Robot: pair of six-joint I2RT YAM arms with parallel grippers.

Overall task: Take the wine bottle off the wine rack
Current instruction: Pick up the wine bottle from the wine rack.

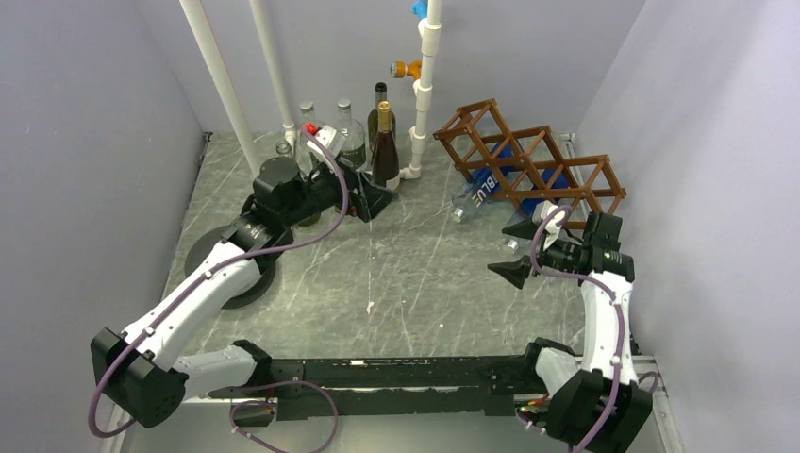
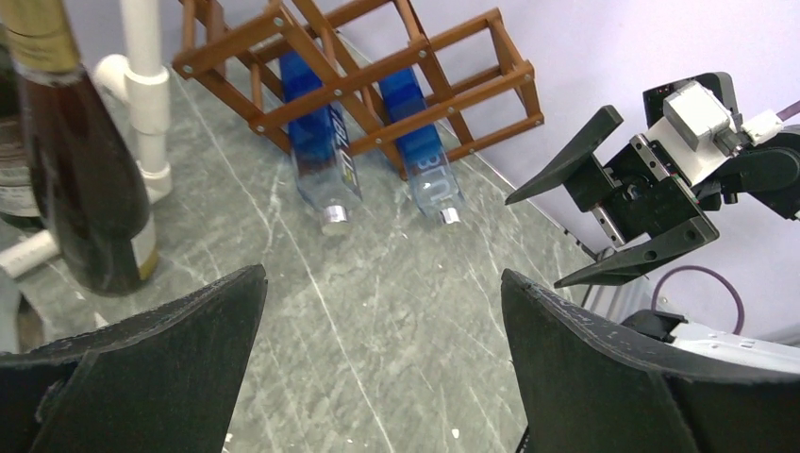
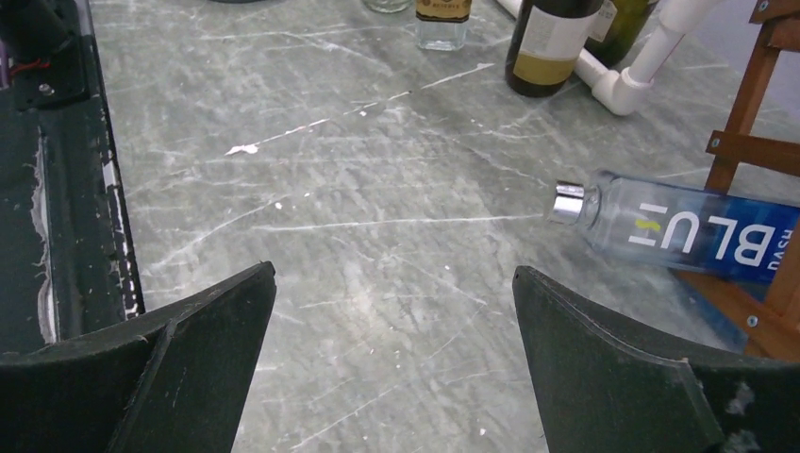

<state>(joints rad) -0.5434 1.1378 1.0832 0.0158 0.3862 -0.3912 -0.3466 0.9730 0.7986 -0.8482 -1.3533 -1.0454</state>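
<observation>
Two blue-labelled clear bottles [image 2: 323, 151] [image 2: 426, 160] in brown wooden lattice rack [image 2: 377, 70], necks out; wide-open, empty jaws on black left gripper [image 2: 382, 274] and black right gripper [image 3: 393, 272].

A robot lab test cell: plain grey-violet walls [image 1: 85, 142] box in a marble-look tabletop [image 1: 396, 274], white PVC pipes [image 1: 219, 80] at its far edge.

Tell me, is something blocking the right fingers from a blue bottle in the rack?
No. Only bare table lies between the open right fingers and the bottle in the right wrist view. Its silver cap pokes out of the rack with nothing in front.
</observation>
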